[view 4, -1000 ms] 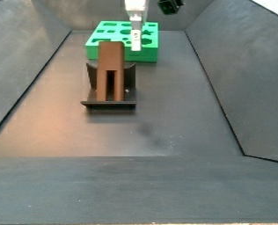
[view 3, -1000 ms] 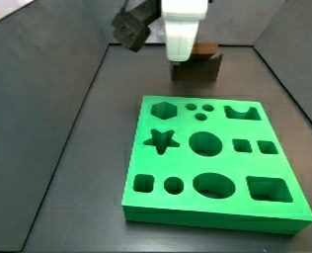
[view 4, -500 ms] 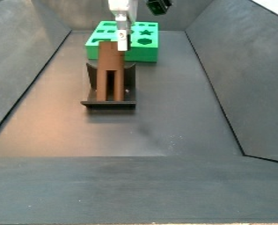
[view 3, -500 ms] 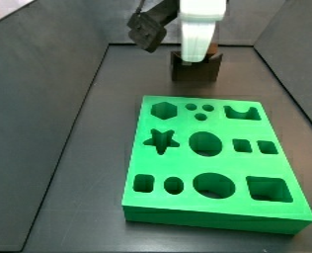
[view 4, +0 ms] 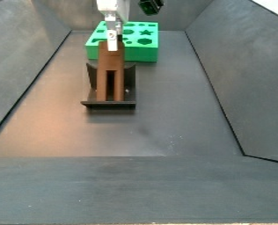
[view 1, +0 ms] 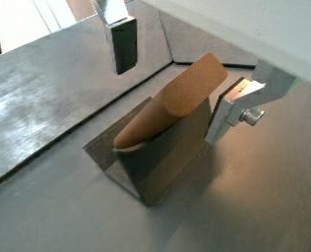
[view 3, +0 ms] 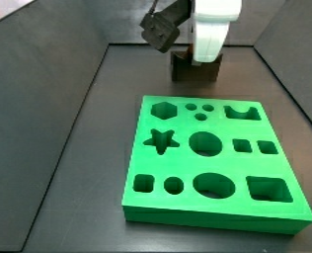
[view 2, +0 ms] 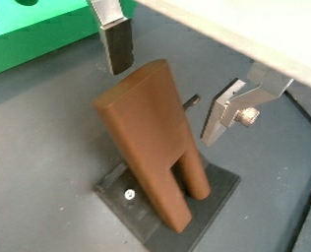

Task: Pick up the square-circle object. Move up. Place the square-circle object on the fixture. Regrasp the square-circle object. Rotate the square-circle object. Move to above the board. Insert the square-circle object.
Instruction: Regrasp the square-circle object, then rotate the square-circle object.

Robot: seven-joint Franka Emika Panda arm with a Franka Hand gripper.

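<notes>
In a side view the board [view 3: 211,215] fills the lower middle. Behind it, at upper centre, the fixture [view 2: 152,212] carries the square-circle object [view 2: 152,128], leaning upright. The gripper [view 2: 165,98] hangs over it, fingers [view 2: 116,49] spread either side, not touching. This looks like the regrasp step: next it should lower and close.

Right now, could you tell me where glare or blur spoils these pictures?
In a wrist view, glare whitens the grey metal side wall beyond the black fixture; in both wrist views the open gripper looks soft; in both side views the bright green board stays sharp.
</notes>
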